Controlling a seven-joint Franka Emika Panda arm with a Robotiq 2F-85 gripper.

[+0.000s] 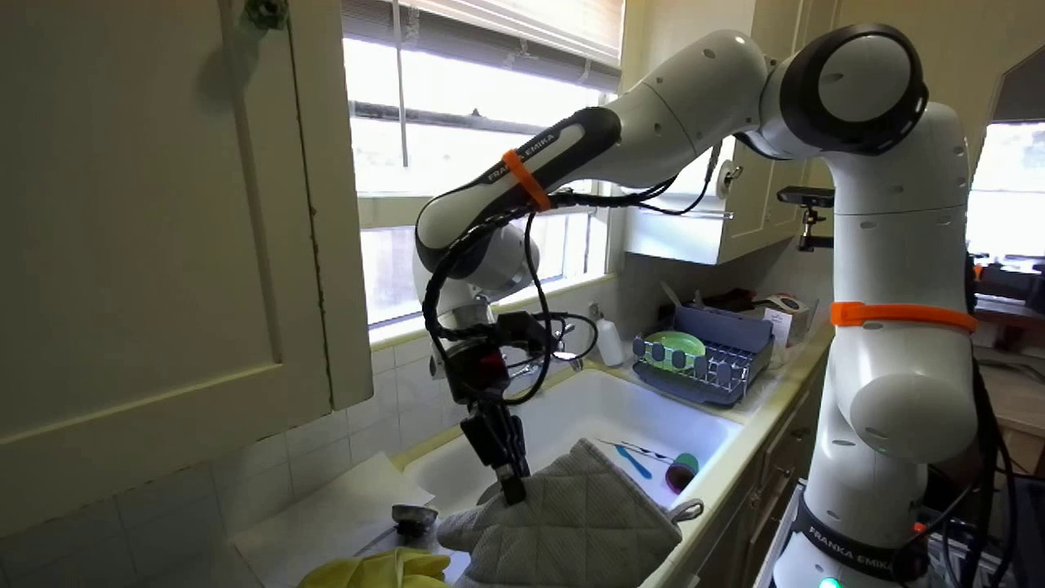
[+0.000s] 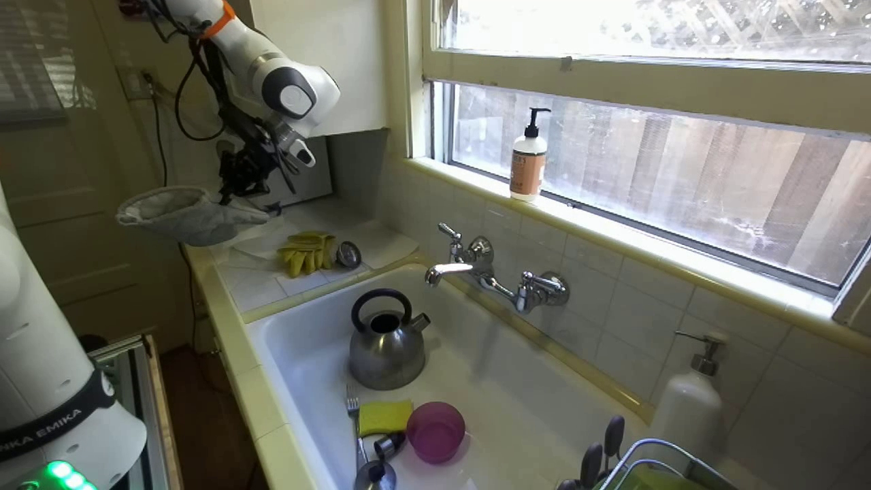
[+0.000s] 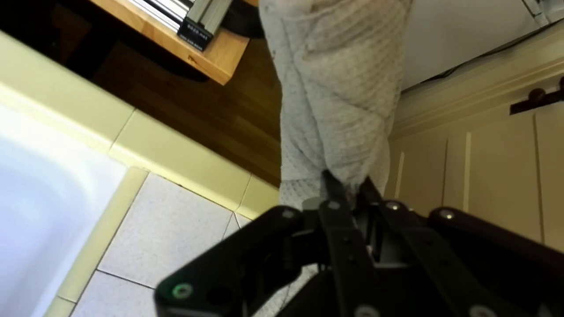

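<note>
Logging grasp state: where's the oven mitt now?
The oven mitt is held in the gripper, at left in an exterior view, left of the yellow gloves.

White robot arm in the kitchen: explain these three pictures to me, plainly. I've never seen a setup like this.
The machine is one jointed white arm, ending in a black, pincer-like hand.

Two pictures are taken from outside the machine, from different places. The third is taken from its wrist, looking out past the hand, so the hand fills the lower part of that picture.

The hand is closed on a grey quilted oven mitt, pinching its fabric.

On the counter beside the sink lie yellow gloves, next to a round metal object I can't name for certain. In the sink, among other things, are a metal kettle, a yellow sponge and a purple bowl.
</note>
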